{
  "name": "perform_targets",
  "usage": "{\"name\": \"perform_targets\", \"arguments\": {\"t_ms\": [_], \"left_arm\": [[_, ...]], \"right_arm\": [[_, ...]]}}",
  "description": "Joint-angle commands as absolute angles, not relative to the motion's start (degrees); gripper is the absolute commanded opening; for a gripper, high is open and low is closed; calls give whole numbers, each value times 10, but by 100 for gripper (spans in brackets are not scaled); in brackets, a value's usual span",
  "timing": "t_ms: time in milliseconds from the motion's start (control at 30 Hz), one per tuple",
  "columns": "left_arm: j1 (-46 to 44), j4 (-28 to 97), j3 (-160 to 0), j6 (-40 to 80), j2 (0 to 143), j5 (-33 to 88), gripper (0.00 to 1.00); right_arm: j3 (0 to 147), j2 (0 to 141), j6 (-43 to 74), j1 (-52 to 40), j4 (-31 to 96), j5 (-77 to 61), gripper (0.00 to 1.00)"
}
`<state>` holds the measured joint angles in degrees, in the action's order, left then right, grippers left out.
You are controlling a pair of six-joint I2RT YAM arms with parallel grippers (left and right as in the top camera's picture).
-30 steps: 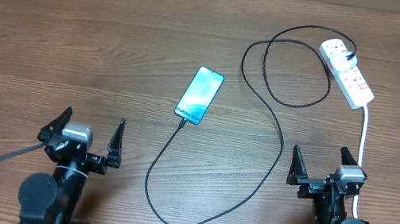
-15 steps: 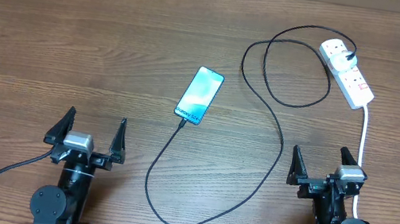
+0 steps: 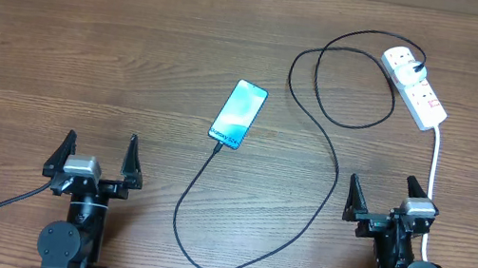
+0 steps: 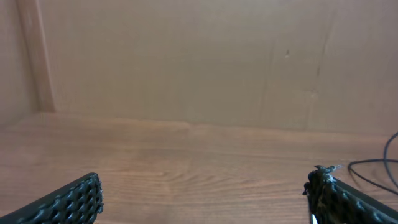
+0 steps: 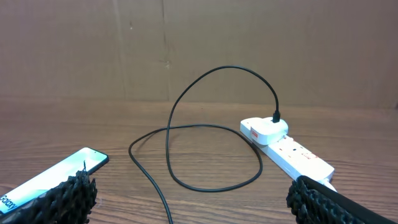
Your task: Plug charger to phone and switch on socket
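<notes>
With left fingers (image 3: 131, 163) and right fingers (image 3: 353, 198) spread empty, reach right for socket (image 3: 417, 85) at table's (image 3: 91, 34) far corner; press red switch (image 3: 433, 104) squarely. Phone (image 3: 238, 113) mid-table, charger cable (image 3: 330, 168) meeting its near end.

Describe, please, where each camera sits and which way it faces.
Overhead: fixed above the table, looking straight down on phone, charger, socket; left end effector and right end effector show, open.
Left wrist: low, facing the back wall; own fingers at the bottom corners.
Right wrist: low, facing socket and charger loop; own fingers below.
Shared: overhead and right wrist both show phone, charger, socket.
</notes>
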<state>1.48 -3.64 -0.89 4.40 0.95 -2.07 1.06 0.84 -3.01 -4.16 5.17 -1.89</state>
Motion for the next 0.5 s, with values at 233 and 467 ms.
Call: {"name": "perform_targets", "arguments": {"t_ms": [233,467], "left_arm": [[20,41,-3,49,2,-46,100],[20,41,-3,43,2,-44,100]], "right_arm": [[5,2,-32,-44,48,-13,100],[5,2,-32,-44,48,-13,100]]}}
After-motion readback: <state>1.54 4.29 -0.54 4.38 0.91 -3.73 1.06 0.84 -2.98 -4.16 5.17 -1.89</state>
